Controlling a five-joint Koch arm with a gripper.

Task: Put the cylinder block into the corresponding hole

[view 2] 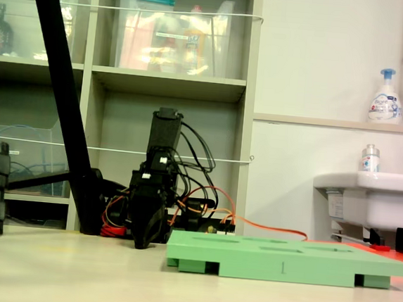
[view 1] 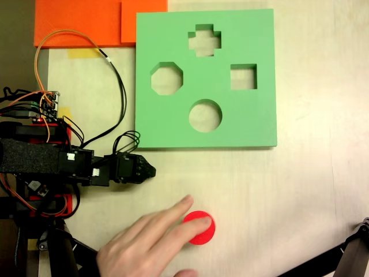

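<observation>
The red cylinder block [view 1: 203, 229] stands on the table near the front edge in a fixed view, and a person's hand [view 1: 147, 239] rests its fingers on the block's left side. Behind it lies the square green foam board [view 1: 253, 124]. Its circular hole [view 1: 205, 115] is empty and sits nearest the block. My gripper [view 1: 151, 171] is folded back at the left, shut and holding nothing, just off the board's front-left corner. Seen from table level in a fixed view, the gripper [view 2: 144, 241] points down to the left of the board [view 2: 277, 260].
The board also has an octagonal [view 1: 167, 79], a cross-shaped [view 1: 204, 40] and a square [view 1: 243, 77] cut-out. Orange sheets [view 1: 86, 23] lie at the back left. Wires [view 1: 115, 86] loop beside the board. A dark stand leg [view 1: 351, 254] enters at the lower right.
</observation>
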